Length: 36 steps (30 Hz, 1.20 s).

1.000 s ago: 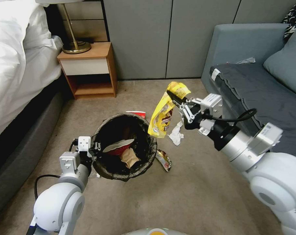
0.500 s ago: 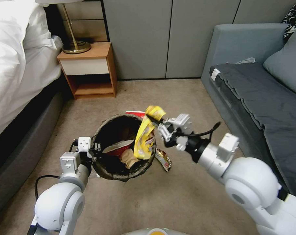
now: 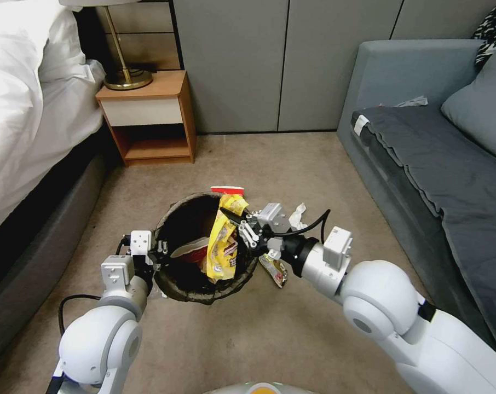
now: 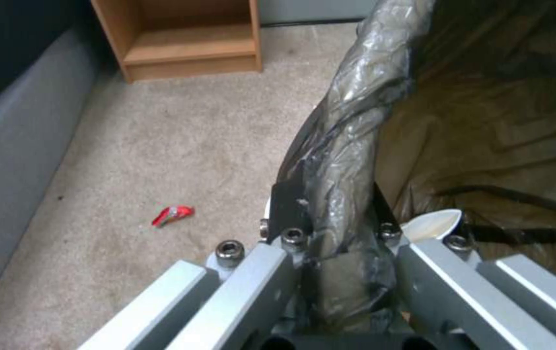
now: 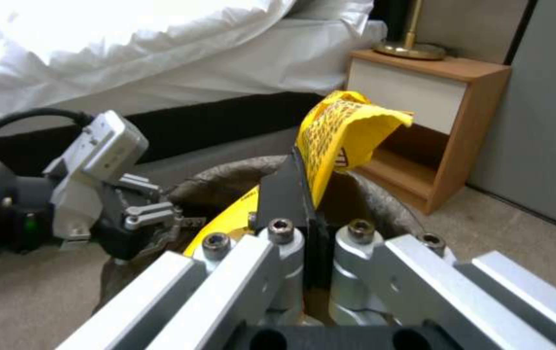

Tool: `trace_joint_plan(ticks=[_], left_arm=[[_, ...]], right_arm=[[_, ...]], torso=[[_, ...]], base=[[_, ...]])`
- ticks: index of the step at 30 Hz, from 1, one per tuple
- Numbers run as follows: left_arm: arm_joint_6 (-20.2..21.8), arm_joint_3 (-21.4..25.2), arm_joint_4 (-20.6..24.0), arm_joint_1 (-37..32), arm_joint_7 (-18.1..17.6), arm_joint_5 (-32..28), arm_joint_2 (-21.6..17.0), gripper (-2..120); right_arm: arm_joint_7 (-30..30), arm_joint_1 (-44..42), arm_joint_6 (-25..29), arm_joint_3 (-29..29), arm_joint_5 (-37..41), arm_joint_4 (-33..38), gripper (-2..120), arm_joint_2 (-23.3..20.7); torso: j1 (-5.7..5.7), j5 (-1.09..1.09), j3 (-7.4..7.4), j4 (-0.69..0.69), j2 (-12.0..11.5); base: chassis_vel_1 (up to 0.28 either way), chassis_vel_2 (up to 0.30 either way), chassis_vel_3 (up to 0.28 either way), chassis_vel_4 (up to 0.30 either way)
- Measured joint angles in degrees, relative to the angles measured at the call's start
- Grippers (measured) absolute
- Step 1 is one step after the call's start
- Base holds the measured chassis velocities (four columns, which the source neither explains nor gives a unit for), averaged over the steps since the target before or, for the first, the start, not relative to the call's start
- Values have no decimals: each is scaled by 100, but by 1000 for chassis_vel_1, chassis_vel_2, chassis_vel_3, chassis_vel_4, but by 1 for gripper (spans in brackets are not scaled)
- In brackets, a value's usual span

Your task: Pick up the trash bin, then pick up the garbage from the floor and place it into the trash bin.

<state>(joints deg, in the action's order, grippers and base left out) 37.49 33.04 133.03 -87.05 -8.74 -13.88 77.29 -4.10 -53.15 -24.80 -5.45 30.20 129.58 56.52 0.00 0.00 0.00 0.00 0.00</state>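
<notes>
Beige short-pile floor (image 3: 292, 339), faintly stained, bounded at 9 o'clock by a bed (image 3: 18, 98) with white bedding on a dark base, at 11 o'clock by a wooden nightstand (image 3: 149, 117) carrying a brass lamp base (image 3: 126, 79), at 12 o'clock by grey wall panels (image 3: 281, 60), at 3 o'clock by a grey sofa (image 3: 439, 158) with a dark cover. Trash bin (image 3: 177, 276) at centre, lined with a dark bag folded over the rim, held off the carpet at its 8 o'clock rim by the left gripper (image 4: 336, 228), jaws closed on the bagged rim. Inside the bin: a red-and-white bowl-shaped carton (image 3: 190, 250) and a glimpse of tan paper beside it. Yellow snack wrapper (image 3: 223, 246) hanging over the bin's 3 o'clock side, lower part inside the opening, top edge pinched in the closed jaws of the right gripper (image 3: 229, 214). On the carpet: a red-and-white carton (image 3: 226, 190) just beyond the bin at 12 o'clock, crumpled white tissue (image 3: 298, 214) at 2 o'clock behind the right gripper, a dark colourful wrapper (image 3: 275, 271) at 4 o'clock just beside the bin, a small red wrapper (image 4: 172, 215) lying apart toward the bed.
</notes>
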Motion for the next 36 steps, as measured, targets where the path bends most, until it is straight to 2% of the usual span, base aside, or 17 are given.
trace_joint_plan(ticks=[9, 11, 13, 15, 17, 19, 20, 21, 23, 24, 25, 27, 29, 32, 33, 36], left_arm=[[-6, -7, -13, -5, 19, 23, 23, 0], [-14, 16, -22, -6, 30, 23, 24, 0], [-16, 19, -22, -7, 31, 24, 24, 0], [-19, 38, -23, -18, 40, 24, 27, 0], [-20, 41, -23, -20, 41, 24, 30, 0], [-21, 43, -23, -23, 41, 11, 33, 0], [-21, 43, -23, -23, 41, 11, 33, 0], [-21, 43, -22, -24, 41, 0, 33, 0], [-21, 42, -20, -23, 39, -4, 33, 0], [-20, 40, -12, -21, 34, -7, 31, 0], [-20, 40, -12, -21, 34, -7, 31, 0], [-20, 40, -3, -17, 31, -6, 16, 0], [-19, 40, -2, -16, 30, -6, 14, 0], [-16, 43, 2, -15, 27, -8, 3, 0], [-16, 43, 2, -15, 27, -8, 3, 0], [-14, 50, 15, -14, 26, -10, -1, 0]], right_arm=[[172, 452, 50, -326, 118, -389, 0, 64], [316, 597, 48, -453, 184, -469, 10, 69], [355, 636, 48, -485, 201, -486, 13, 71], [451, 793, 49, -560, 257, -559, 25, 108], [466, 826, 48, -571, 275, -575, 27, 123], [516, 902, 47, -619, 335, -618, 38, 141], [516, 902, 47, -619, 335, -618, 38, 141], [549, 911, 48, -642, 354, -636, 45, 147], [569, 911, 48, -654, 368, -638, 48, 151], [612, 893, 47, -667, 436, -639, 57, 161], [612, 893, 47, -667, 436, -639, 57, 161], [717, 859, 38, -687, 690, -619, 68, 190], [750, 851, 34, -689, 761, -610, 71, 197], [867, 809, 11, -690, 933, -578, 86, 213], [867, 809, 11, -690, 933, -578, 86, 213], [888, 791, 1, -698, 1004, -534, 96, 190]], torso=[[0, 0, 0, 0, 0], [0, 0, 0, 0, 0], [0, 0, 0, 0, 0], [0, 0, 0, 0, 0], [0, 0, 0, 0, 0], [0, 0, 0, 0, 0], [0, 0, 0, 0, 0], [0, 0, 0, 0, 0], [0, 0, 0, 0, 0], [0, 0, 0, 0, 0], [0, 0, 0, 0, 0], [0, 0, 0, -1, 0], [0, 0, 0, 0, 0], [0, 0, 0, 0, 0], [0, 0, 0, 0, 0], [0, 0, 0, 0, 0]], base=[[0, 0, 0, 0], [0, 0, 0, 0], [0, 0, 0, 0], [0, 0, 0, 0], [0, 0, 0, 0], [0, 0, 0, 0], [0, 0, 0, 0], [0, 0, 0, 0], [0, 0, 0, 0], [0, 0, 0, 0], [0, 0, 0, 0], [0, 0, 0, 0], [0, 0, 0, 0], [0, 0, 0, 0], [0, 0, 0, 0], [0, 0, 0, 0]])
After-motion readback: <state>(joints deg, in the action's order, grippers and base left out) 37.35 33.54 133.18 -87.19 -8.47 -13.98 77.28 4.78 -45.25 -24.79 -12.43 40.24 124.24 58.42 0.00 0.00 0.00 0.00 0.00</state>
